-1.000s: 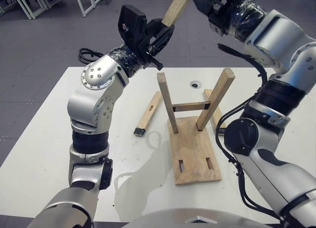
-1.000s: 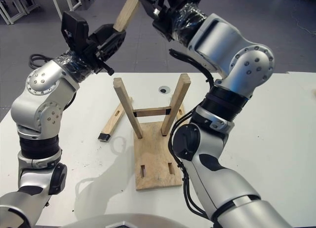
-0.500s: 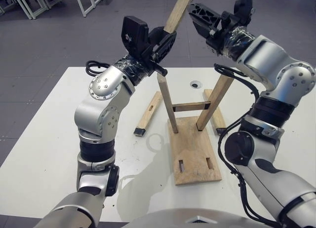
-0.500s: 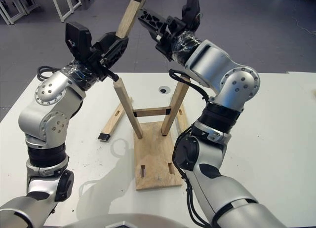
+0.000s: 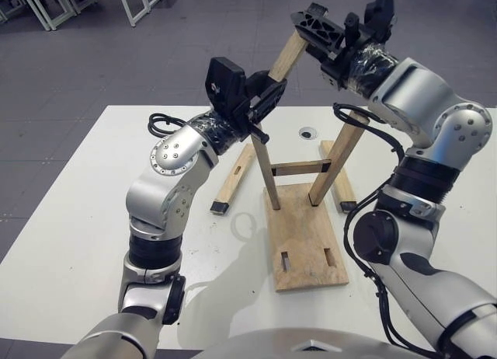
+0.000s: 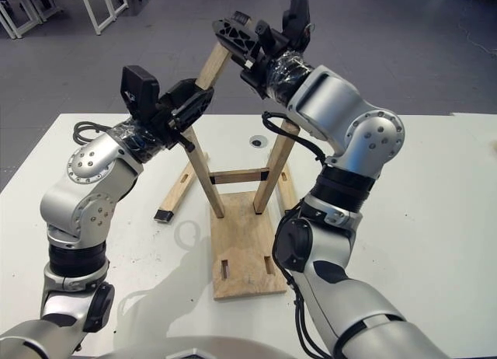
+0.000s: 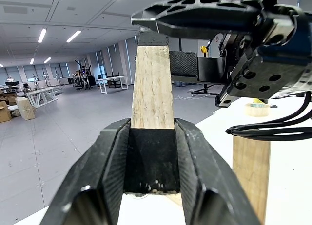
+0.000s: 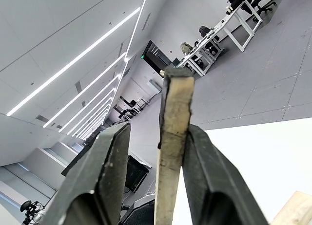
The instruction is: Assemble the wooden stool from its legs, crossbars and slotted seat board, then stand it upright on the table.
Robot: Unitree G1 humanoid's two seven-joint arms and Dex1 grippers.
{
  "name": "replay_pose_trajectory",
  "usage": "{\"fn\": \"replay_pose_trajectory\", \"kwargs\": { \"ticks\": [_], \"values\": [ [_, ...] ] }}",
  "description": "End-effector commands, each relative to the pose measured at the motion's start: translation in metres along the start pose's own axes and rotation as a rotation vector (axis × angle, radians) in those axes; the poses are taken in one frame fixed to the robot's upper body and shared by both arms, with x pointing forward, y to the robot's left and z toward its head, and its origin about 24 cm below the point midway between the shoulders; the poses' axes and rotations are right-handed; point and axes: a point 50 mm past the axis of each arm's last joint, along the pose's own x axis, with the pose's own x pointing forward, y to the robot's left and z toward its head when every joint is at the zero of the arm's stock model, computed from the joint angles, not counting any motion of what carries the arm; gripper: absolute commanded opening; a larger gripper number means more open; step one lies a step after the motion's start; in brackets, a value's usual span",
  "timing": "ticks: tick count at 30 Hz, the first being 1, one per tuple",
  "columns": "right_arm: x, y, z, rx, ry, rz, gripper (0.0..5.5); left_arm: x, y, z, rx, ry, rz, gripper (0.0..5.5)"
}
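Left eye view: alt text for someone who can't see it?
The left claw grips a pale wooden stool crossbar slanted in mid-air, the right claw around its top. Below, two joined legs stand in the flat wooden seat board.

Worktop: white
Seat board: light tan, grained
Held crossbar: pale wood (black end caps)
Crossbar: brown, black end

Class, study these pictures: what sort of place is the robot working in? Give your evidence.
Probably a large open lab or workshop hall: the white table stands on a wide grey floor, more white-framed benches stand farther back, and long strip lights run across the ceiling.
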Motion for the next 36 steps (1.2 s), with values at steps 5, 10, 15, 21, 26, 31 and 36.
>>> {"fn": "replay_pose_trajectory", "kwargs": {
  "ticks": [5, 10, 15, 21, 26, 31, 36],
  "values": [
    [0.000, 0.009, 0.002, 0.025, 0.018, 0.060, 0.40, -0.004, -0.001, -0.018, -0.034, 0.101, -0.022, 1.29],
    [-0.004, 0.005, 0.003, -0.011, 0.012, 0.023, 0.40, -0.005, 0.001, -0.012, -0.105, 0.082, -0.029, 2.00],
    [-0.037, 0.001, 0.069, -0.146, -0.237, -0.095, 0.40, -0.007, 0.013, 0.002, -0.131, 0.043, 0.007, 2.82],
    [-0.101, -0.046, 0.087, -0.627, -0.386, -0.573, 0.40, -0.016, 0.061, 0.007, -0.233, -0.016, 0.398, 3.80],
    [-0.110, -0.125, -0.008, -0.794, -0.100, -0.723, 0.40, -0.035, 0.078, -0.040, -0.157, 0.177, 0.606, 3.80],
    [-0.096, -0.153, -0.049, -0.791, -0.025, -0.700, 0.40, -0.037, 0.078, -0.057, -0.159, 0.239, 0.629, 3.80],
    [-0.074, -0.149, -0.055, -0.799, -0.034, -0.630, 0.40, -0.037, 0.075, -0.067, -0.172, 0.263, 0.632, 3.80]
  ]
}}
